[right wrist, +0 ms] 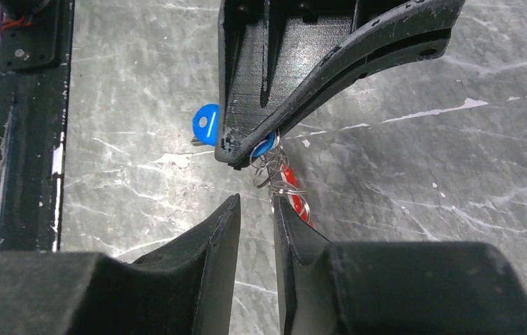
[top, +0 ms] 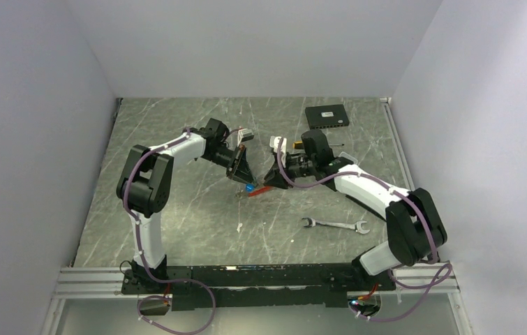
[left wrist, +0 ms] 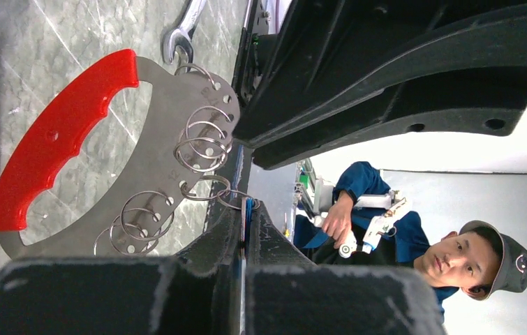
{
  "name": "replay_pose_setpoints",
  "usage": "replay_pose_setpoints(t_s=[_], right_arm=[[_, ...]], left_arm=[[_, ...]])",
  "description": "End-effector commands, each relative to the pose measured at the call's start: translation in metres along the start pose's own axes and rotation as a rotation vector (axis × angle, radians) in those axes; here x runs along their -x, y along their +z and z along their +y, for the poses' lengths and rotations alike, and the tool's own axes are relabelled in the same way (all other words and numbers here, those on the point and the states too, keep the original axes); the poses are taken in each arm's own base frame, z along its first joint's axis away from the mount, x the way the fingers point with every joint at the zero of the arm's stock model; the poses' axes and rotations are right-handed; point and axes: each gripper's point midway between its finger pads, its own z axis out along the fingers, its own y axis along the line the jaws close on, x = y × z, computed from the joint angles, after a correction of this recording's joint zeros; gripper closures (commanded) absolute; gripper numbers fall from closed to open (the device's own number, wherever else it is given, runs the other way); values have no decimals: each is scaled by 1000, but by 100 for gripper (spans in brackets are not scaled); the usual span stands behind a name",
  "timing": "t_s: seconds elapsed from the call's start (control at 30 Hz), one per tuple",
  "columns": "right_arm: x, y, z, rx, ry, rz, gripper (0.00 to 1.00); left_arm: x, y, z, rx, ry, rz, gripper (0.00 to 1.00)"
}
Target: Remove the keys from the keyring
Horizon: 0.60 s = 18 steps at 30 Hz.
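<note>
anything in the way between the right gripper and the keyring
Nothing visible. The right gripper stands open right beside the keyring, which hangs from the left gripper, shut on the blue-headed key.

Red-handled keyring (left wrist: 150, 150), blue key (right wrist: 207, 124), grey marbled table (top: 197, 227)

My left arm (top: 150, 241) and right arm (top: 365, 187) wear white shells over chunky black joints, and a purple cable (top: 280, 166) tied on in white runs along each. My left gripper (right wrist: 253, 148) and right gripper (right wrist: 255, 204) have matte black fingers (right wrist: 208, 265), scuffed pale at the edges.
</note>
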Motion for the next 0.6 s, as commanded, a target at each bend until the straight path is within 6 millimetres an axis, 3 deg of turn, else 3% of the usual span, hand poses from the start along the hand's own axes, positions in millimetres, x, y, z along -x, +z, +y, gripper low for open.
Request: replay_pose_setpoints(t_s=[0.0,0.17,0.37,0.57], right_arm=[[1,10,-5,4,-120,-20,73],[-8,14,-4,3,-143,3,75],[-15,17,-36,-158,-170,47,78],[-30,23,-41,-154,-190,70,79]], left_arm=[[7,-1,-18,-66,57,0,100],[7,0,-18,-74,54,2,100],[8,0,-15,-78,45,5,100],[10,2,1,-37,67,17,100]])
